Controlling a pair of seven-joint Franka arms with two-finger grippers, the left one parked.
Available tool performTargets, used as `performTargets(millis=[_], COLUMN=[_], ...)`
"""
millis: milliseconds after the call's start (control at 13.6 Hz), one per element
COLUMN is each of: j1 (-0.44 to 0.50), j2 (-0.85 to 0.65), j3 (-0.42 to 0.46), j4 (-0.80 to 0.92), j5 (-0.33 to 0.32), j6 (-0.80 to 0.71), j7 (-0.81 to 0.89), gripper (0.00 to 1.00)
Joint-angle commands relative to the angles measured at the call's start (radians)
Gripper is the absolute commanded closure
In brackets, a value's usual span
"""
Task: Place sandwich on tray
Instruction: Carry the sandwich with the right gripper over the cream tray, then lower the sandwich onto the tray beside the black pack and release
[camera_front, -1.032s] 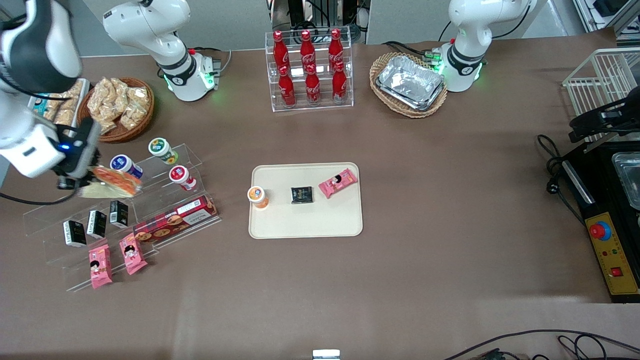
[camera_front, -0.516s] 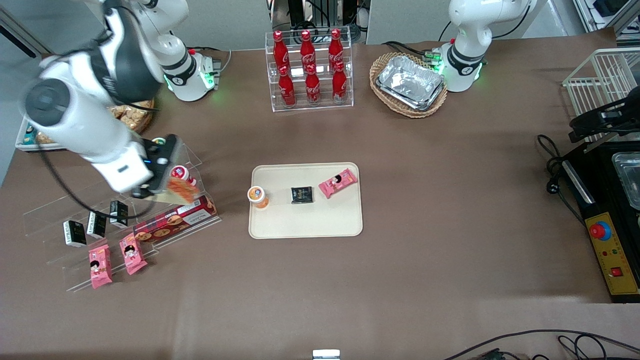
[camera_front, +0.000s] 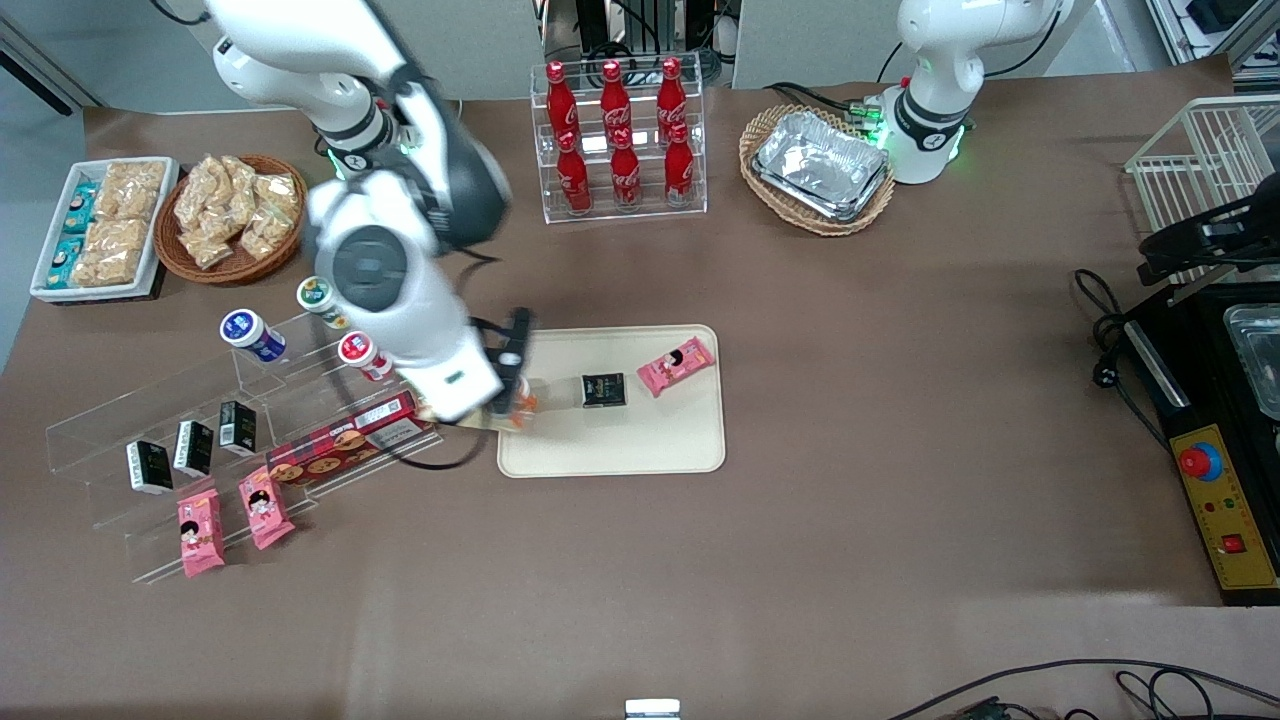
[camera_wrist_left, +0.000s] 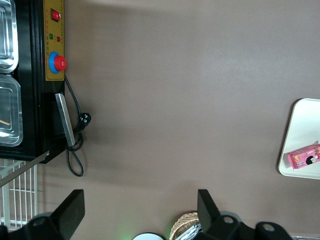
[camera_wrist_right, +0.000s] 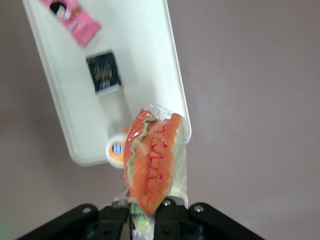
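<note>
Gripper (camera_wrist_right: 145, 210) clamped on sandwich (camera_wrist_right: 152, 160), above tray (camera_front: 640, 450) edge. Risk: knocking orange-lidded cup (camera_wrist_right: 117, 150) directly below if lowered here.

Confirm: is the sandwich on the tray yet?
No. The gripper holds the sandwich aloft above the tray edge.

Right arm stretched low, wrist tilted; tool (camera_front: 508, 405) fingers clamped.

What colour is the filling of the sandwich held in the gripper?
Orange-red, with pale green lettuce, on the sandwich in the gripper; clearest in the right wrist view.
</note>
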Motion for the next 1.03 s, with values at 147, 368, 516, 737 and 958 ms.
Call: performTargets(millis=[147,368,516,737,958], j1=[0.118,0.133,0.133,0.135,0.151], j2=[0.243,0.291,0.314,0.349,0.38], j3=[-0.015,-0.015,-0.015,-0.013,-0.015], j4=[0.122,0.122,0.122,0.122,0.122], j5=[0.135,0.146,0.146,0.147,0.146], j6=[0.184,0.222,0.238,0.28,0.309], j7=[0.119,0.128,0.125,0.128,0.147], gripper=[1.0,1.0,1.0,1.0,0.99])
